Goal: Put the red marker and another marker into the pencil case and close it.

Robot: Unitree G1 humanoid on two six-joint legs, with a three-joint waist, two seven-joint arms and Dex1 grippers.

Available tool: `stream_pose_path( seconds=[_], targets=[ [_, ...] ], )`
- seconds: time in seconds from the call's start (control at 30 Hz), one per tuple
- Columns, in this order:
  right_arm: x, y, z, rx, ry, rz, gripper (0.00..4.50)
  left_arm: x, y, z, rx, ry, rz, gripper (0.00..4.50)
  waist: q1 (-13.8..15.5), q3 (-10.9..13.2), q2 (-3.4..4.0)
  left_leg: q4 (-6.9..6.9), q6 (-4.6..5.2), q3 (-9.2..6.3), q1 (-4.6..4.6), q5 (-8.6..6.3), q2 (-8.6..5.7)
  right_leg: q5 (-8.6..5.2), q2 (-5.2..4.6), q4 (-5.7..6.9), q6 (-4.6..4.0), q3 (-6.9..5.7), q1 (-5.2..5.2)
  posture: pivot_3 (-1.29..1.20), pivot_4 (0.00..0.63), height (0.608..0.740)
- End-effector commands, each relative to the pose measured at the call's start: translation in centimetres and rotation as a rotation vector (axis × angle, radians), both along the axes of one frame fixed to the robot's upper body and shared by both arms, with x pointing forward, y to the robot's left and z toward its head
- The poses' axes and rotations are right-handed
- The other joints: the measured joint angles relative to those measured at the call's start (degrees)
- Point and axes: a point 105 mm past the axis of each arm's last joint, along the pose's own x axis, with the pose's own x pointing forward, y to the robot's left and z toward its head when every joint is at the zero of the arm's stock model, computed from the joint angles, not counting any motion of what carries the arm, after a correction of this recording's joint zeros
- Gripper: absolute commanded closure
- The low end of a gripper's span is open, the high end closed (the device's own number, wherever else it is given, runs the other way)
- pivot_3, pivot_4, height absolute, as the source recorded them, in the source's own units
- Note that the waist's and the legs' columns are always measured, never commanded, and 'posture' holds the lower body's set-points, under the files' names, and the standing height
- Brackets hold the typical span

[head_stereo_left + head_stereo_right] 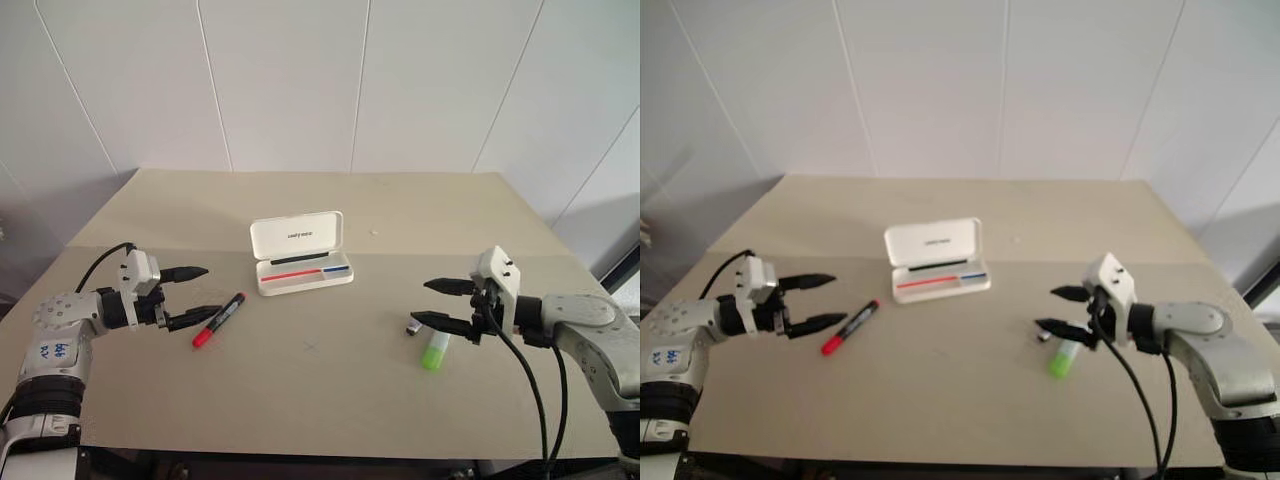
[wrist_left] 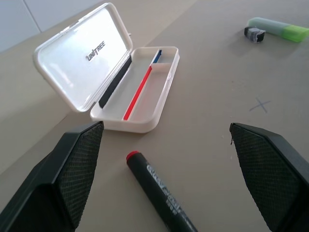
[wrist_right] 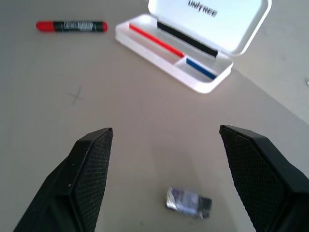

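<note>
While the pencil case (image 1: 300,256) lies open at table centre, the red marker (image 1: 219,319) rests at its 8 o'clock beside the wide-open, empty left gripper (image 1: 196,295); the green marker (image 1: 436,351) lies at 4 o'clock under the spread, empty right gripper (image 1: 432,303)

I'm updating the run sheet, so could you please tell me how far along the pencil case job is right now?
Done: only that the pencil case lies open on the table, with no marker in it. In hand: nothing; the left gripper is open beside the red marker, and the right gripper is open near the green marker. Left: put both markers in the case and close the lid.
</note>
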Motion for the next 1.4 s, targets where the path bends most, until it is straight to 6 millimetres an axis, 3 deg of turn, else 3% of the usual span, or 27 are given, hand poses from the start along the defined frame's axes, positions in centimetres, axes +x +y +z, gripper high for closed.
stream_pose_path(
  seconds=[0.03, 0.4, 0.93, 1.4],
  targets=[
    [-0.4, 0.5, 1.1, 0.041, -0.059, -0.002, 0.0, 0.4, -0.6, 1.2, 0.0, -0.032, -0.017, 0.05, 0.06, 0.0, 0.0, 0.0, 0.0, -0.01, 0.0, 0.0, 0.0, 0.0, 0.0, 0.01, 0.0, -0.01, 0.0, 0.0, 0.15, 0.74],
    [-0.9, 1.3, 1.5, 0.063, -0.09, -0.005, 0.0, 4.2, -5.2, 1.7, -0.024, -0.063, -0.039, 0.05, 0.21, 0.02, -0.04, 0.12, 0.0, -0.03, 0.0, 0.0, -0.03, 0.04, 0.01, 0.02, 0.08, -0.01, 0.07, 0.0, 0.15, 0.74],
    [-2.3, 3.0, 0.7, 0.13, -0.105, -0.051, 0.0, 7.7, -10.2, -0.5, 0.115, 0.106, -0.067, 0.05, 0.26, 0.07, -0.13, 0.14, 0.01, -0.05, -0.06, 0.0, -0.07, 0.06, 0.02, -0.01, 0.13, 0.0, 0.06, 0.0, 0.15, 0.74],
    [-2.8, 3.0, 0.0, 0.145, -0.097, -0.096, 0.0, 8.9, -11.4, -2.5, 0.292, 0.173, -0.001, 0.05, 0.21, 0.1, -0.19, 0.14, 0.01, -0.05, -0.06, 0.0, -0.06, 0.07, 0.05, 0.03, 0.15, 0.01, 0.05, 0.0, 0.15, 0.74]
  ],
)
